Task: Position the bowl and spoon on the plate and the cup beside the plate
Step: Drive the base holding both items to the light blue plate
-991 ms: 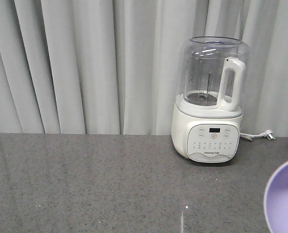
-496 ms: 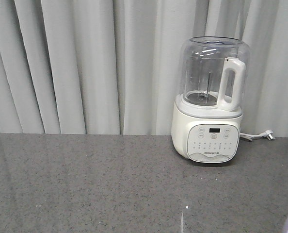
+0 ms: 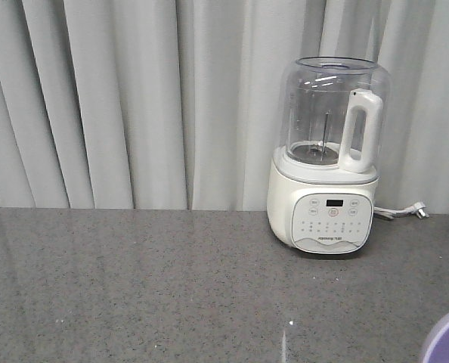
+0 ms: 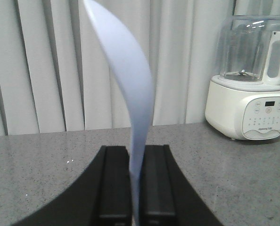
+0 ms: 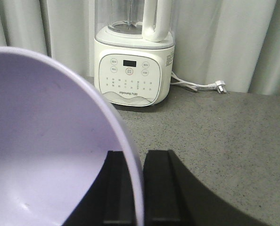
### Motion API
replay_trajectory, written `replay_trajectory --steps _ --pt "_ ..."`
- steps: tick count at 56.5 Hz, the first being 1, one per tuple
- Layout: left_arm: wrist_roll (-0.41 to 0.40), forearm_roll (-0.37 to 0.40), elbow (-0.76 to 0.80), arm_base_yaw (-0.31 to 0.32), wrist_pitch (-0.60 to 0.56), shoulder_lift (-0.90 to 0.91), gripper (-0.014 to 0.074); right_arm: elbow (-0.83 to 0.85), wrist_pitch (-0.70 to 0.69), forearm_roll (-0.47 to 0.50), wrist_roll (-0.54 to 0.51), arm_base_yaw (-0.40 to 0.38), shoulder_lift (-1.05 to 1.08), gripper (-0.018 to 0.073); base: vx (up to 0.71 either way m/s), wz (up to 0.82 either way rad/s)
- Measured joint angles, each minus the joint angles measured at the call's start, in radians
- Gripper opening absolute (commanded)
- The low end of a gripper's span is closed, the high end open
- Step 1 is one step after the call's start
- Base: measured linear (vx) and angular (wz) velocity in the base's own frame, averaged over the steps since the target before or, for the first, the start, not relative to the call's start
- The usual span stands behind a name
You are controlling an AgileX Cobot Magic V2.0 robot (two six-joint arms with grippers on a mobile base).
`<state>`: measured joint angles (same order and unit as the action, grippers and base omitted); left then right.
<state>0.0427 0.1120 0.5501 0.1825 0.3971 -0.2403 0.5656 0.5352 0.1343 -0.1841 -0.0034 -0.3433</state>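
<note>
Left jaws clamp the plate (image 4: pixel 130 84) edge-on, right jaws hold the bowl (image 5: pixel 45 141) by the rim — plate likely goes flat on the desk (image 3: pixel 134 287) next.

On the blender (image 3: pixel 326 162), small print below the buttons reads roughly "Joyoung"; button labels are illegible.

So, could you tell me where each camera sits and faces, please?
Front-facing: off the arms, facing the white blender and curtain; no robot parts, just a sliver of the lavender-purple plastic bowl.
Left wrist: behind the left gripper, facing the curtain; it clamps a round pale blue plate edge-on.
Right wrist: behind the right gripper, facing the blender; it clamps the bowl's rim.
All three share the blender.
</note>
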Motion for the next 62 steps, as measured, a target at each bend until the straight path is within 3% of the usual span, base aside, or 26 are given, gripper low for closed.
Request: replay_trajectory --steps 40,62 --pt "0.001 0.0 0.0 0.0 0.0 0.0 0.0001 0.0 0.002 0.001 0.0 0.0 0.0 -0.0008 0.0 -0.02" --pt "0.001 -0.003 0.0 0.0 0.0 0.0 0.0003 0.0 0.004 0.001 0.0 0.0 0.0 -0.0008 -0.09 -0.39"
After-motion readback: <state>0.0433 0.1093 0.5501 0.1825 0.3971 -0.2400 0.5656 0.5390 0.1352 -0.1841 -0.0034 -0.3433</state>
